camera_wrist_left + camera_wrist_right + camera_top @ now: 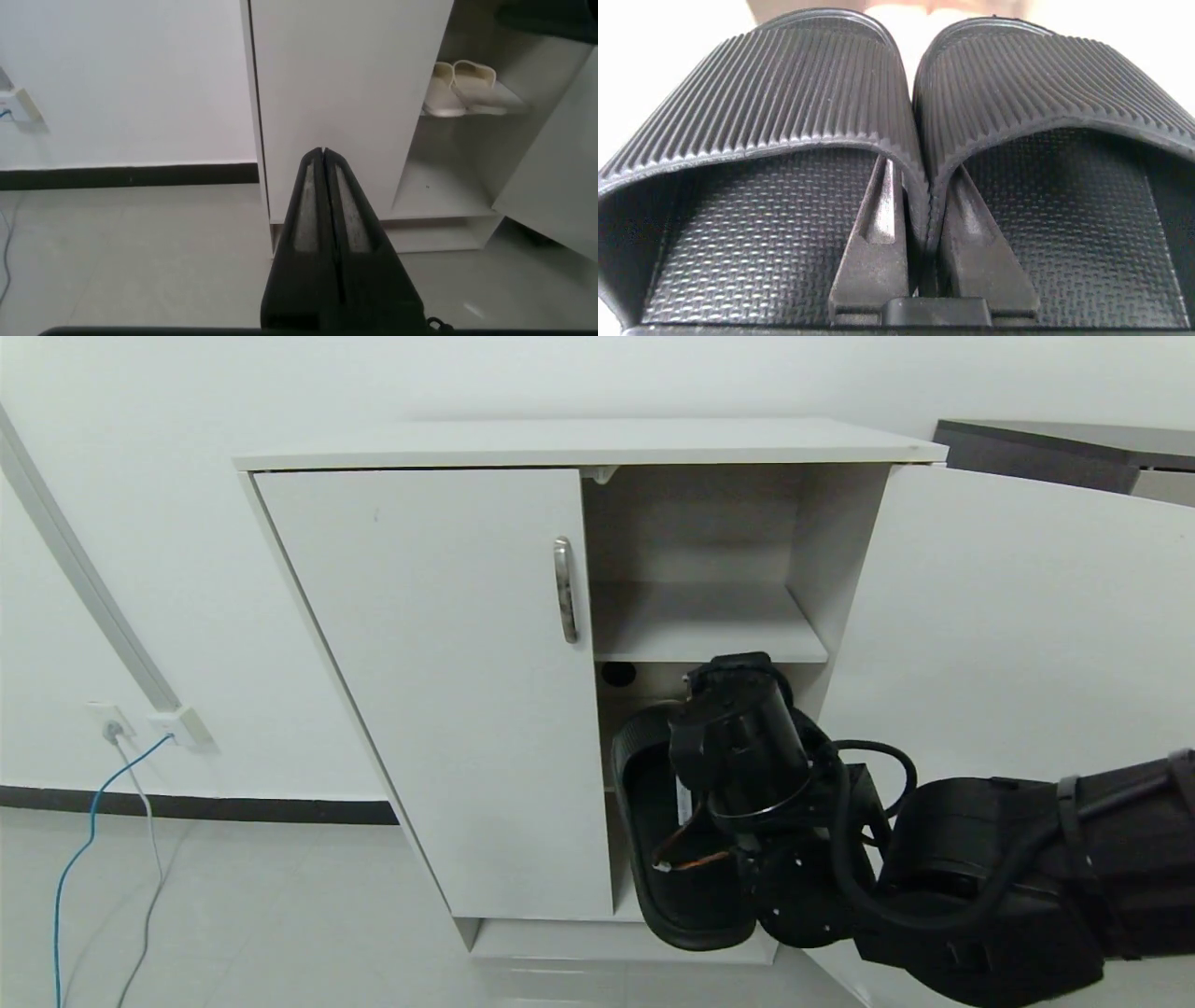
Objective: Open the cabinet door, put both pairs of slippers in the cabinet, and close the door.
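Note:
The white cabinet [588, 441] stands with its left door [448, 691] shut and its right door [1008, 663] swung open. A pair of black slippers [653, 859] hangs upright in front of the lower compartment. My right gripper [921, 250] is shut on the black slippers [785, 121], pinching their two inner walls together. A pale pair of slippers [464, 84] lies on a lower shelf inside the cabinet. My left gripper [322, 163] is shut on nothing, well above the floor, pointing at the shut door [346, 84].
The upper shelf [709, 625] is bare. A metal handle [565, 590] sits on the shut door. A wall socket [112, 723] with a blue cable [84, 840] is at the left, above open floor. A dark desk [1055, 448] stands behind the open door.

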Robot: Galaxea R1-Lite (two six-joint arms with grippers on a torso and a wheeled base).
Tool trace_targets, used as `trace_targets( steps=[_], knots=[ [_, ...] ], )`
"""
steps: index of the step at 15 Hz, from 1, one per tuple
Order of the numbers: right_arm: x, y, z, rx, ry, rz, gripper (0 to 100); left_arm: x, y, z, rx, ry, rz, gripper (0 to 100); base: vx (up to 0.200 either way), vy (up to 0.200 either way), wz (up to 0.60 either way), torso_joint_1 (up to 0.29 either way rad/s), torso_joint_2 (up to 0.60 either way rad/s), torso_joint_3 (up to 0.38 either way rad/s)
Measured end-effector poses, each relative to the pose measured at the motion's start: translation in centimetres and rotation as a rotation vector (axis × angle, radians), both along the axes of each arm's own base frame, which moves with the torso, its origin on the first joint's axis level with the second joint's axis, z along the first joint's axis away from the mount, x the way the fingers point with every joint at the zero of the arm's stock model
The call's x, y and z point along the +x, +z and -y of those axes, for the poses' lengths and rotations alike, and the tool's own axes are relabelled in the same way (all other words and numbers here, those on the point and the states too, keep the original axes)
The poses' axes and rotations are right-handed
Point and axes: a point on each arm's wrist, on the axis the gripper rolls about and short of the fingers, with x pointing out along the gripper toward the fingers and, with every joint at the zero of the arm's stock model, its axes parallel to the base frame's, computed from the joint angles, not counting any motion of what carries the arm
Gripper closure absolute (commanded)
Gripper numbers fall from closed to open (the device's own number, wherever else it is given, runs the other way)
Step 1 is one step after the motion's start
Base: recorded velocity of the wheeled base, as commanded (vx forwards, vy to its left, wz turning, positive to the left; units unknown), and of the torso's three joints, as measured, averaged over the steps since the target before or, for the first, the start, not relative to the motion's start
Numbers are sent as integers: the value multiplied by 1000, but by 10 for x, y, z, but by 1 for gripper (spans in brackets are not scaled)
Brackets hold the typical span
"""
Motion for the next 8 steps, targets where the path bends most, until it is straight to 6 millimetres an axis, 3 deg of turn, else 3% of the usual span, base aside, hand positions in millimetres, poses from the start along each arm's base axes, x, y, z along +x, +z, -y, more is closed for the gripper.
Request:
trace_targets(
  steps=[4,8],
  knots=[
    [19,23,1,5,-52,77,100,0,0,0,2,0,0,100,0,0,0,0,0,0],
    [33,23,-1,26,-66,133,100,0,0,0,2,0,0,100,0,0,0,0,0,0]
  ],
)
